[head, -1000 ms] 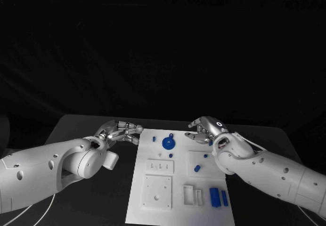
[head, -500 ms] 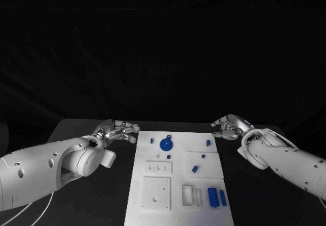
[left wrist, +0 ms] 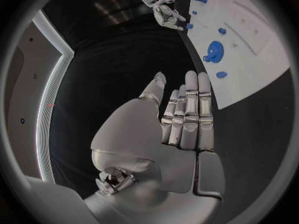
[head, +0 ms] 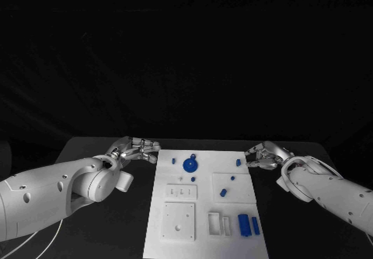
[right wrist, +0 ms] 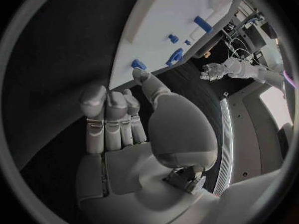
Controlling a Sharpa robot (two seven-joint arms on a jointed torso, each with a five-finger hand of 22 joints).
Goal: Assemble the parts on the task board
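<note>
The white task board [head: 179, 208] lies in the middle of the table, also seen in the wrist views [left wrist: 255, 55] [right wrist: 168, 10]. At its far end sit a round blue gear [head: 191, 164] [left wrist: 214, 51] and a small blue part [head: 239, 162] [right wrist: 138, 63] near the far right corner. Another small blue piece [head: 223, 192] lies mid-board, and two blue bars [head: 249, 224] stand near the front right. My left hand [head: 137, 150] [left wrist: 184, 122] hovers beside the far left corner, fingers straight, holding nothing. Just off the far right corner my right hand [head: 264, 154] [right wrist: 121, 129] is empty too, fingers extended.
White raised blocks with slots and holes [head: 180, 218] occupy the board's near half. Black table [head: 116, 226] surrounds the board on both sides. My left forearm [head: 62, 189] lies along the board's left side, my right forearm [head: 326, 191] along its right.
My right hand has drawn back from over the board's far right area to just off its edge, and a small blue part now shows there. The left hand has barely moved.
</note>
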